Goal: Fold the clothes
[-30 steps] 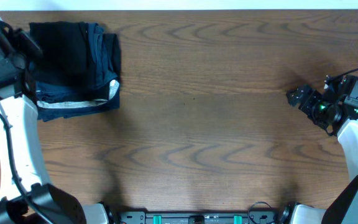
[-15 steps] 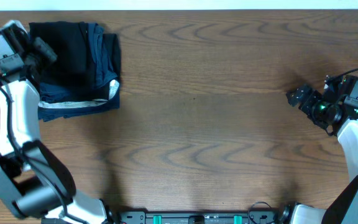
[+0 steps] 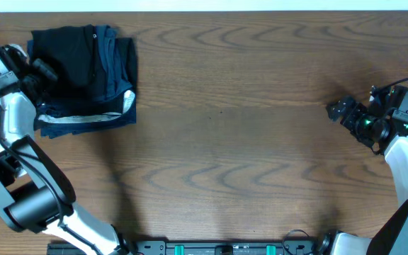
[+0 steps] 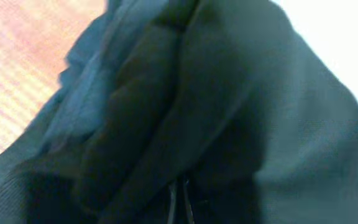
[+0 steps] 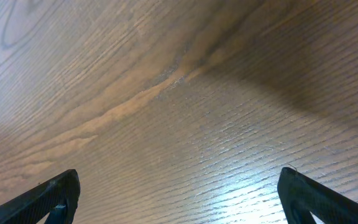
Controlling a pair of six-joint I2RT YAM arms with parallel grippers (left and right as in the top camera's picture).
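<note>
I can read no text, label, brand or number in any of my views. The black T-shirt (image 4: 229, 93) fills my left wrist view too close and too blurred for me to make out any print on it. From overhead, the pale strip (image 3: 83, 119) along the edge of the dark blue garments (image 3: 122, 64) is too small for me to tell whether it carries lettering.
</note>
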